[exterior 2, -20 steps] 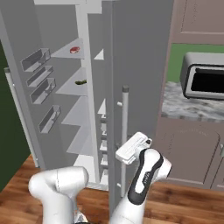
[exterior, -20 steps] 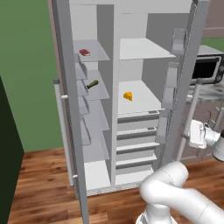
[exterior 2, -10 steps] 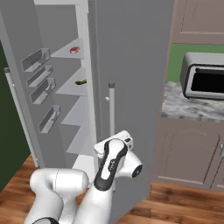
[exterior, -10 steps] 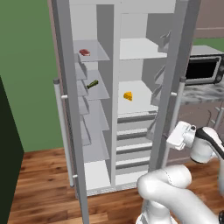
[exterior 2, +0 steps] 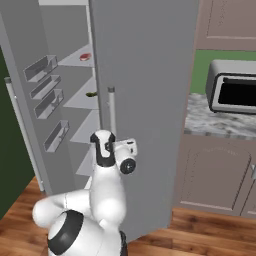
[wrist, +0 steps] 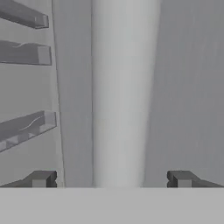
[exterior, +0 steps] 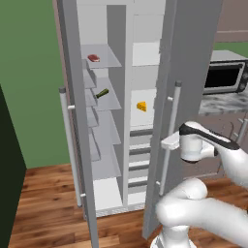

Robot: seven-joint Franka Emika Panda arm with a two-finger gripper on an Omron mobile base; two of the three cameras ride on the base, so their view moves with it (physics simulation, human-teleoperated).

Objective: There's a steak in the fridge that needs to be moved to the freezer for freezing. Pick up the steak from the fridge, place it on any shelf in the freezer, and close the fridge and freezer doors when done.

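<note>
The steak (exterior: 94, 58) is seen lying on an upper freezer (exterior: 104, 126) shelf; a small green vegetable (exterior: 102, 93) is carried on the shelf below, and a yellow cheese wedge (exterior: 141, 106) in the fridge (exterior: 145, 72). No legible writing is shown. The end effector (wrist: 111, 178) is held open, empty, astride the fridge door (exterior 2: 145, 100) handle (wrist: 118, 96). A wooden floor (exterior: 43, 203), green wall (exterior: 29, 63) and marbled desk (exterior 2: 220, 122) bearing a microwave (exterior 2: 232, 87) are visible.

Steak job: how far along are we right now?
Done: the steak already lies on an upper freezer shelf, apart from the green vegetable below. In hand: the open gripper faces the fridge door's silver handle, tips either side, gripping nothing; that door is swung partway across the fridge. Left: shut it fully, then close the freezer door, which stands wide open.
</note>
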